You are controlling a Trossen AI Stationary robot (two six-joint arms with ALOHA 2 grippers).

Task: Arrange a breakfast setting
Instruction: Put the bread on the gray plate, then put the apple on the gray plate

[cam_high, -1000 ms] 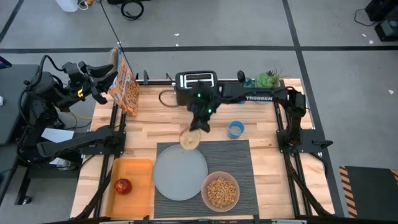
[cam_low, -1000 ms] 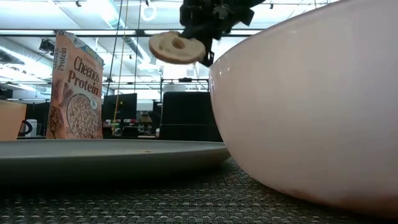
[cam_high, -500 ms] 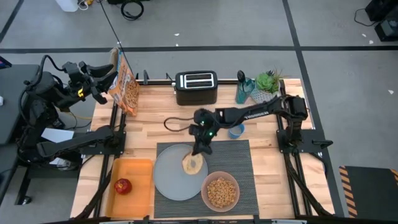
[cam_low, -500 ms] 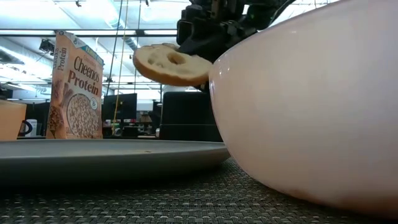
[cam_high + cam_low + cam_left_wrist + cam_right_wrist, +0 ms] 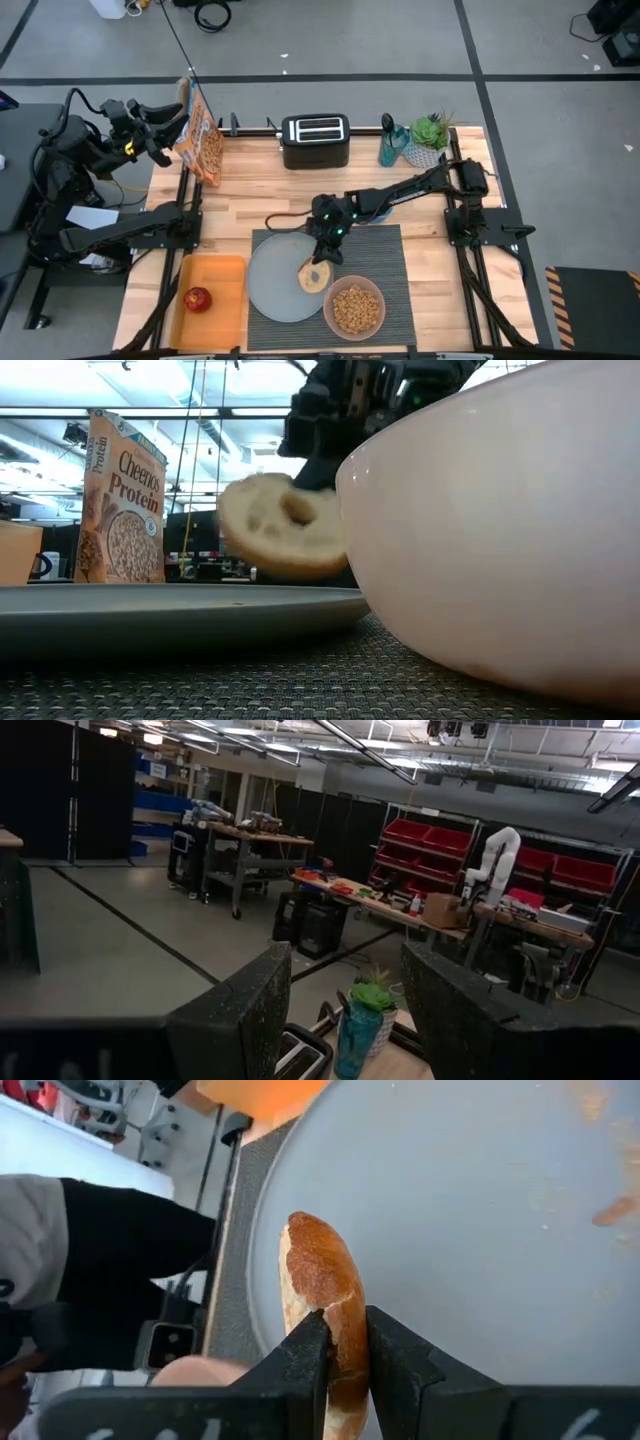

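High view, bagel: the bagel (image 5: 315, 276) sits over the right part of the grey plate (image 5: 275, 290), just above the bowl (image 5: 354, 308) of cereal (image 5: 355, 309).
Bagel height: the low view shows the bagel (image 5: 285, 538) hanging a little above the plate (image 5: 150, 605), not touching it.
Right gripper: the right gripper (image 5: 322, 259) reaches in from the right side of the table; its fingers (image 5: 300, 1360) pinch the bagel (image 5: 325, 1295) by its edge.
Placemat: the striped placemat (image 5: 385, 255) lies under the plate and bowl.
Tray: the orange tray (image 5: 220, 300) lies just left of the plate, with the red apple (image 5: 198, 298) in it.
Table back: the black toaster (image 5: 315, 140) stands at the rear, the cereal box (image 5: 202, 135) at the rear left.
Left gripper: the left gripper (image 5: 340, 1010) is raised off the table's left side, jaws spread, holding nothing.
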